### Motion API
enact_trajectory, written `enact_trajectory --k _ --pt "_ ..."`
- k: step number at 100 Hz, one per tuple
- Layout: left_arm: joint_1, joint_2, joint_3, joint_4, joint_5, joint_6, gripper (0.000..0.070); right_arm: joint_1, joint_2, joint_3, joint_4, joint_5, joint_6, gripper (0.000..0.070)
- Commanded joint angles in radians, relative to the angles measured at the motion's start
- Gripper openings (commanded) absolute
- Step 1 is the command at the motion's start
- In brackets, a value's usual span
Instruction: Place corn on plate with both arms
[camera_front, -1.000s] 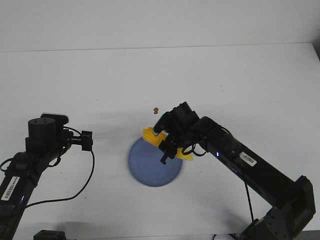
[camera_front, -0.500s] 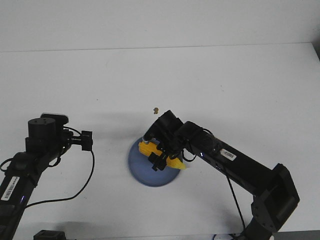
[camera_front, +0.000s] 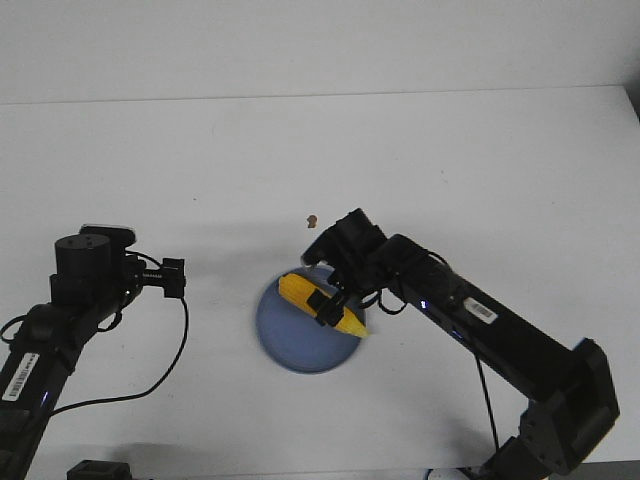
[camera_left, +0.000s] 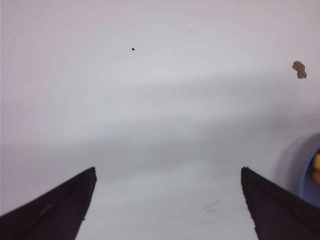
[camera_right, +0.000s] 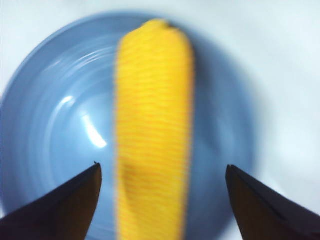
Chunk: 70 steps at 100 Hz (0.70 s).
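The yellow corn cob (camera_front: 318, 304) lies across the blue plate (camera_front: 290, 340) in the front view, its pointed end toward the plate's right rim. In the right wrist view the corn (camera_right: 154, 125) lies on the plate (camera_right: 55, 120) between the two spread fingers, touching neither. My right gripper (camera_front: 327, 297) is open just above the corn. My left gripper (camera_front: 175, 280) is open and empty, well left of the plate; its wrist view shows bare table and a sliver of the plate (camera_left: 309, 172).
A tiny brown speck (camera_front: 311, 219) lies on the white table just behind the plate; it also shows in the left wrist view (camera_left: 299, 69). The table's far edge runs across the top.
The right gripper brought the corn down onto the plate and opened, letting it go. The corn now lies flat on the plate. The left arm has not moved.
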<state>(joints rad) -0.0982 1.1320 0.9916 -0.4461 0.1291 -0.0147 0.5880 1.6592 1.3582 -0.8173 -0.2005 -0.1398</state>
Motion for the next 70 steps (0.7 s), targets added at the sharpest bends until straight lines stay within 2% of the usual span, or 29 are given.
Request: enact_trajectory --k 1,26,51,70 --pt "0.001 0.009 0.012 0.023 0.002 -0.022 0.0585 -0.031 -0.040 0.013 0.008 0.019 0.013 0.0520" --pt "0.008 -0.055 0.011 0.029 0.000 -0.027 0.0585 -0.245 -0.280 -0.063 0.050 0.021 0.014 0.0520" --pt "0.029 -0.187 0.005 0.036 -0.010 -0.023 0.0585 -0.469 -0.636 -0.325 0.220 0.027 0.073 0.0520" --pt "0.035 -0.326 -0.086 0.075 -0.010 -0.026 0.0585 -0.579 -0.922 -0.517 0.303 0.076 0.103 0.0519"
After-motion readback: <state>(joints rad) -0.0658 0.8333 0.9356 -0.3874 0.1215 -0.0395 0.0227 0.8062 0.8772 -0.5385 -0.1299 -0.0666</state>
